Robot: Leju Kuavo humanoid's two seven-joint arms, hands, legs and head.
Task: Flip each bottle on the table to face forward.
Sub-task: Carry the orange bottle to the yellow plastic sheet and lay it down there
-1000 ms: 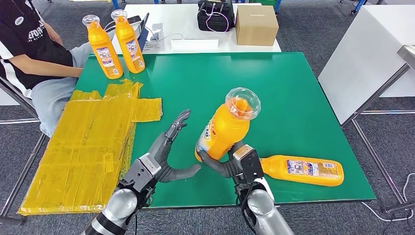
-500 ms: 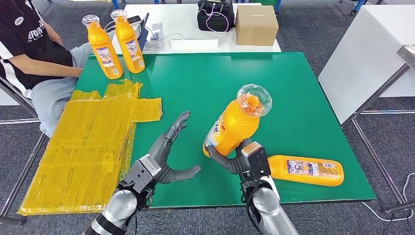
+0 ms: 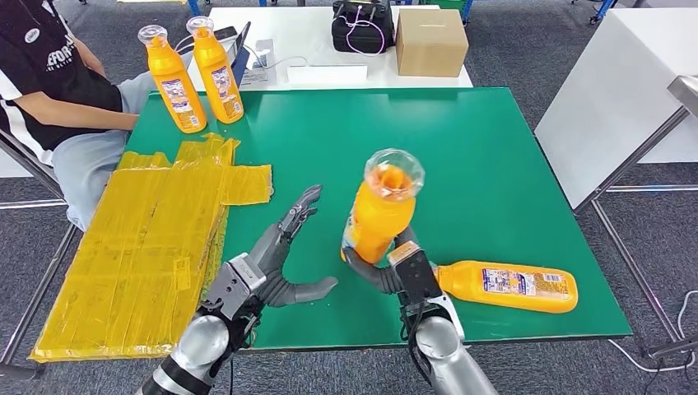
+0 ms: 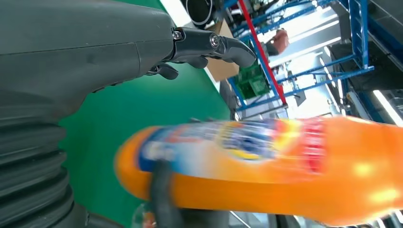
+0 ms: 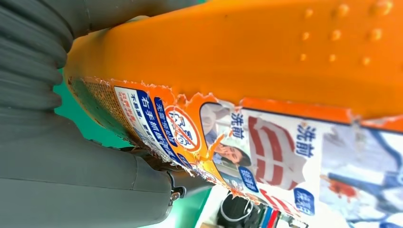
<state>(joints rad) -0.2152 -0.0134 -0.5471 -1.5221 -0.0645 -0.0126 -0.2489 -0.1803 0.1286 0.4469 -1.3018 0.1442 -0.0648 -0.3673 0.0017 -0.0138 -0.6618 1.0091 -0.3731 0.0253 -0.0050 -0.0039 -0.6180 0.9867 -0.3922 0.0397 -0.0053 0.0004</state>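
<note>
Item 1: orange bottle [image 3: 380, 216], clear domed cap, held upright with a slight tilt at the near centre of the green table [image 3: 486, 148]. The right hand [image 3: 393, 267] grips its lower body, fingers wrapped round the base. In the right wrist view its torn label [image 5: 247, 142] carries blue and white Chinese print, a red prohibition circle and a small portrait; characters are legible only in part. In the left wrist view the label is motion-blurred and unreadable.

Item 2: second orange bottle [image 3: 507, 285], lying on its side near the table's near right edge, just right of the right hand. Label faces up; blue, white and red print too small to read.

Item 3: two upright orange bottles, one [image 3: 172, 80] at the far left corner and its neighbour [image 3: 216, 72] just to its right. Both show labels with red and blue print, not legible.

Item 4: left hand [image 3: 278, 259], holding nothing, fingers spread wide and pointing away, thumb extended toward the held bottle, apart from it.

Item 5: yellow plastic sheeting [image 3: 148, 239], crumpled, over the left side of the table.

Item 6: seated person [image 3: 49, 74] at far left, dark shirt with partial white lettering, cut off.

Item 7: white table [image 3: 329, 41] beyond, bearing a cardboard box [image 3: 430, 41] and black bag [image 3: 362, 26].
</note>
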